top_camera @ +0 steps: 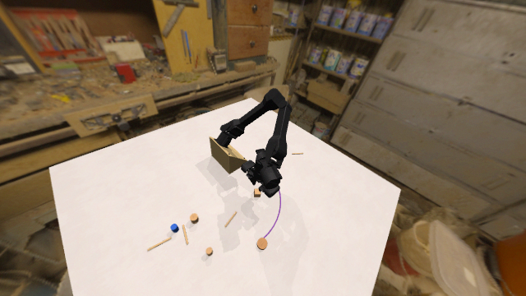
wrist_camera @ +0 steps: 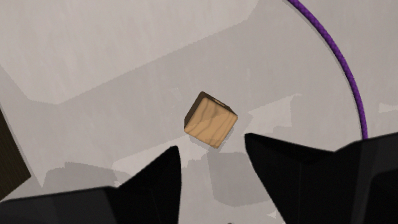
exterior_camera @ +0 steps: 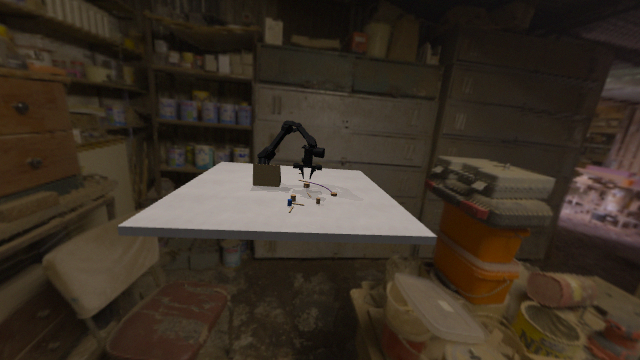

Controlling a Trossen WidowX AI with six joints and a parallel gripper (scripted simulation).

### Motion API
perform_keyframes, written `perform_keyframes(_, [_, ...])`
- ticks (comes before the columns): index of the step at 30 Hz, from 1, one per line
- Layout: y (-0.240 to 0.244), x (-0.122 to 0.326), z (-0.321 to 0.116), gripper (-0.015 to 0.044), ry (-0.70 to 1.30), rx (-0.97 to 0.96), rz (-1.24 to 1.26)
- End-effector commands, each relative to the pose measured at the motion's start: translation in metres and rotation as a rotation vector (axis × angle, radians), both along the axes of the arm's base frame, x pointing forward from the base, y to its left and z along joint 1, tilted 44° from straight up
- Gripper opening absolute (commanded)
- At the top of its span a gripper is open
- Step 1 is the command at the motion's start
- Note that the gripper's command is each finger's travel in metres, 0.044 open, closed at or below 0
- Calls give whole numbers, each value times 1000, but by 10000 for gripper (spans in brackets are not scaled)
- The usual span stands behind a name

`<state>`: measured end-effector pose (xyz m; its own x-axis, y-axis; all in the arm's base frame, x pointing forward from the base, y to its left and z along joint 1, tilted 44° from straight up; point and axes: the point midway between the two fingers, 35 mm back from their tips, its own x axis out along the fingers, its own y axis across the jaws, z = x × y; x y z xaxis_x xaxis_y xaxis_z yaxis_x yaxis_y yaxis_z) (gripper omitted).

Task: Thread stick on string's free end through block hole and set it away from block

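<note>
1. Two fingertips of the claw (top_camera: 259, 178) (exterior_camera: 306, 178) (wrist_camera: 212, 140) stand apart, with nothing gripped, above the table (top_camera: 329, 205) (exterior_camera: 200, 215) (wrist_camera: 125, 40)
2. The wooden block (top_camera: 256, 192) (exterior_camera: 306, 185) (wrist_camera: 211, 122) sits on the table near the claw
3. A purple string (top_camera: 279, 210) (exterior_camera: 322, 187) (wrist_camera: 350, 75) curves from the round button (top_camera: 262, 243) (exterior_camera: 333, 194) toward the claw; I cannot clearly make out its end stick
4. A blue piece (top_camera: 174, 228) (exterior_camera: 289, 202) lies between two loose sticks

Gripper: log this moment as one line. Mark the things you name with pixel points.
gripper (top_camera: 258, 188) (exterior_camera: 306, 177) (wrist_camera: 212, 147): open, empty | small wooden block (top_camera: 257, 192) (exterior_camera: 306, 185) (wrist_camera: 211, 122): on table | purple string (top_camera: 280, 210) (exterior_camera: 322, 186) (wrist_camera: 345, 60): outside block
</note>
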<state>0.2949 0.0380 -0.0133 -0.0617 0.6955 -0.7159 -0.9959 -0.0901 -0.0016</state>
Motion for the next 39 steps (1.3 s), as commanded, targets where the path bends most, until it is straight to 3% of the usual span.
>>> perform_keyframes(1, [0, 0, 0, 159, 0, 0, 0])
perform_keyframes(7, [0, 0, 0, 2, 0, 0, 0])
perform_keyframes(23, [0, 0, 0, 0, 0, 0, 0])
perform_keyframes(25, [7, 2, 7, 53, -61, 2, 63])
perform_keyframes(33, [93, -3, 92, 263, -738, 64, 755])
perform_keyframes(39, [97, -4, 96, 420, -771, 69, 788])
